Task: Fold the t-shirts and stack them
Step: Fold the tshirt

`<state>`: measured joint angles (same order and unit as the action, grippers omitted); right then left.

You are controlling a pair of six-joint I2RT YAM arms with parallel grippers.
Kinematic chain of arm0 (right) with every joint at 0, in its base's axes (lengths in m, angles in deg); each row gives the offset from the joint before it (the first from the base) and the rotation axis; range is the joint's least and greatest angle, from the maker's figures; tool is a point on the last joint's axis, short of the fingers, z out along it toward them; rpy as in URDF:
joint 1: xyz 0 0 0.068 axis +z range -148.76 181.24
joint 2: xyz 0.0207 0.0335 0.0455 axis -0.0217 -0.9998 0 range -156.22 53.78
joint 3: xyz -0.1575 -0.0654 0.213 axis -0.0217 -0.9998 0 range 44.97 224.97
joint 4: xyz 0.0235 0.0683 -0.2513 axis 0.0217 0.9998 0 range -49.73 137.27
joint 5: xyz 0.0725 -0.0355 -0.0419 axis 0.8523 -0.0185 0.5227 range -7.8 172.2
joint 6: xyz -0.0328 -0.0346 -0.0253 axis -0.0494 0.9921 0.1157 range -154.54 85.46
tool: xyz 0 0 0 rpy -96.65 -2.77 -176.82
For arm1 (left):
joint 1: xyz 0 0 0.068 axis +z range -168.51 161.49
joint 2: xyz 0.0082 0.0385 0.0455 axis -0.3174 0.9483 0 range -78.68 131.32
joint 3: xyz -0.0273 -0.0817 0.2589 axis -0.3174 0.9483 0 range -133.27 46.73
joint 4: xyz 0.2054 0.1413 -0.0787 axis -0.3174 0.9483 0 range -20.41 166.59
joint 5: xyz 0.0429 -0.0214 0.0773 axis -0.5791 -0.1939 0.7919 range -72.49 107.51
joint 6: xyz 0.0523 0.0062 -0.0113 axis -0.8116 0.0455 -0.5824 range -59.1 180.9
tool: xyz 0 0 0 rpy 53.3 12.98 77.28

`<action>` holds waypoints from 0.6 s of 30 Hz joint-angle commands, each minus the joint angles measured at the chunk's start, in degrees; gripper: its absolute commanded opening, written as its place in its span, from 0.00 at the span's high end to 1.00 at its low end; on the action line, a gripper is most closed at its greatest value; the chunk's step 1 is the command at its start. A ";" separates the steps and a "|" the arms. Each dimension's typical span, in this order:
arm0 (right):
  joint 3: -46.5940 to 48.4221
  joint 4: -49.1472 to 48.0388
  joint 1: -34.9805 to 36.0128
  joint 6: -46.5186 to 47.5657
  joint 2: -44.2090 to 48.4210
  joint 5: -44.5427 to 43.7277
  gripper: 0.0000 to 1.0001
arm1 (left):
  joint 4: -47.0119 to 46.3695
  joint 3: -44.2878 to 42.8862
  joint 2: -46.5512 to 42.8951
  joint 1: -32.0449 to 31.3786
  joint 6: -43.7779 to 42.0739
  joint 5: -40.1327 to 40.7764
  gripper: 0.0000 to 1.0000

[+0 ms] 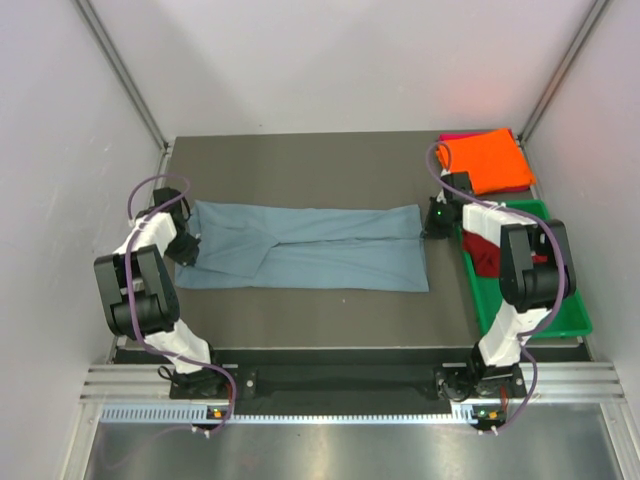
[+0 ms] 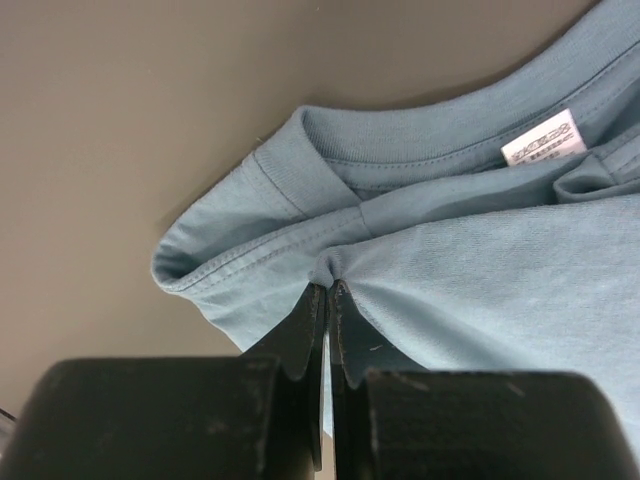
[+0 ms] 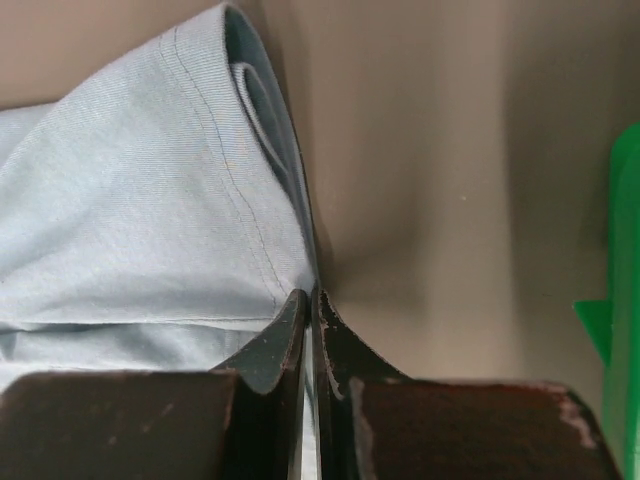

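Blue-grey t-shirt point(image 1: 300, 245) lies stretched left to right across the middle of the tabletop point(image 1: 300, 165). It is folded lengthwise into a long band, collar end on the left, hem end on the right, flat on the surface apart from the two ends

Left end effector point(image 2: 326, 295): fingers pressed together, pinching a fold of the blue-grey t-shirt just beside the collar. From the left wrist view I see the ribbed neckline and the white neck label point(image 2: 545, 140) inside it

Right end effector point(image 3: 307, 298): fingers pressed together, with a thin edge of the hem corner caught between the tips. The stitched hem line runs up and away from them, bare tabletop to the right

Orange t-shirt point(image 1: 487, 160) sits folded at the far right corner, on top of the magenta-pink t-shirt point(image 1: 455, 137), of which only a strip shows

Dark red t-shirt point(image 1: 483, 252) is bunched in the green tray point(image 1: 560, 315) at the right edge, partly hidden behind the right arm
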<state>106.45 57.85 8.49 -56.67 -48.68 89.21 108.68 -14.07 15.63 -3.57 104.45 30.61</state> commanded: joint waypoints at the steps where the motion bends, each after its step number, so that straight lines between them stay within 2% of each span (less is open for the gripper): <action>1: 3.74 0.07 0.75 0.33 3.14 -2.26 1.00 | 0.02 -3.45 0.79 0.18 -0.66 2.45 1.00; 10: 1.46 -0.01 1.02 0.16 8.32 -2.35 1.00 | 1.17 -4.33 1.32 0.09 -0.84 4.39 1.00; 18: -3.90 -3.43 1.10 -0.28 7.62 -1.91 1.00 | -0.07 -0.91 1.67 0.09 -1.63 6.67 1.00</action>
<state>104.02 57.13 9.01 -56.74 -41.51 88.05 109.16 -15.92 16.87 -3.66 103.99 33.54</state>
